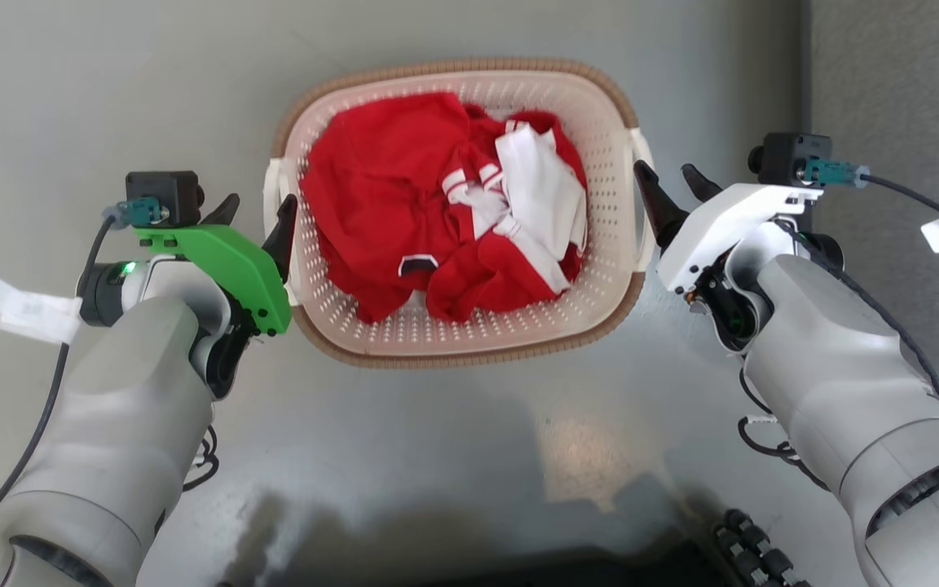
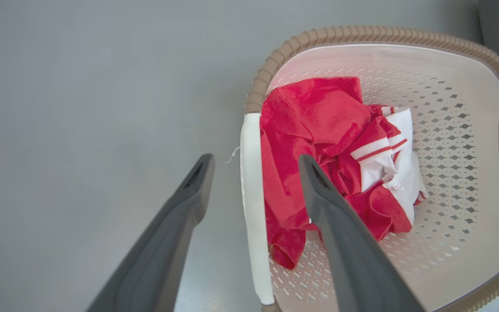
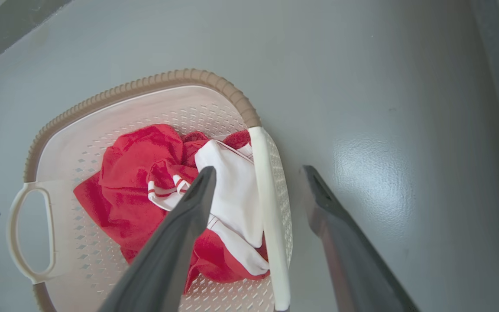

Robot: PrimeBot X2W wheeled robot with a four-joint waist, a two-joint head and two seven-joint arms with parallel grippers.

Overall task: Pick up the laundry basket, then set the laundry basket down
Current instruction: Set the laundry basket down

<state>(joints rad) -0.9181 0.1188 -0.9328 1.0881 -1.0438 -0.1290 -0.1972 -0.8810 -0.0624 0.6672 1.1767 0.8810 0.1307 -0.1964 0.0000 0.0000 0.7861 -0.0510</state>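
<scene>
**Straddling both handles, nothing gripped**

Looking down from the head view, the laundry basket [image 1: 469, 330] sits on the grey glossy floor [image 1: 111, 81], right in the middle between the two arms. Brown woven-look rim, cream perforated walls, and a crumpled red garment [image 1: 380, 187] inside, with a white piece with red stripes [image 1: 535, 187] bunched up on its right-hand side.

The left gripper [image 1: 261, 204], the one with the green cover, is at the basket's left handle. In the left wrist view its fingers are spread wide [image 2: 256, 158] with the white handle bar [image 2: 251, 173] running up between them: one finger over the bare floor outside, the other over the red cloth inside. Both fingers look clear of the bar.

The right gripper [image 1: 665, 173], white cover, mirrors that on the other side. The right wrist view has the same layout: fingers apart [image 3: 259, 170], the right handle bar [image 3: 267, 195] in the gap, the inner finger over the white cloth and the outer one over the floor. No contact with the bar that I can make out there either.

So both are unclenched and holding nothing, each lined up around its handle. How high the fingertips are above the bars, I honestly can't tell from these angles. The far loop handle [image 3: 13, 229] also shows at the left of the right wrist view.
</scene>
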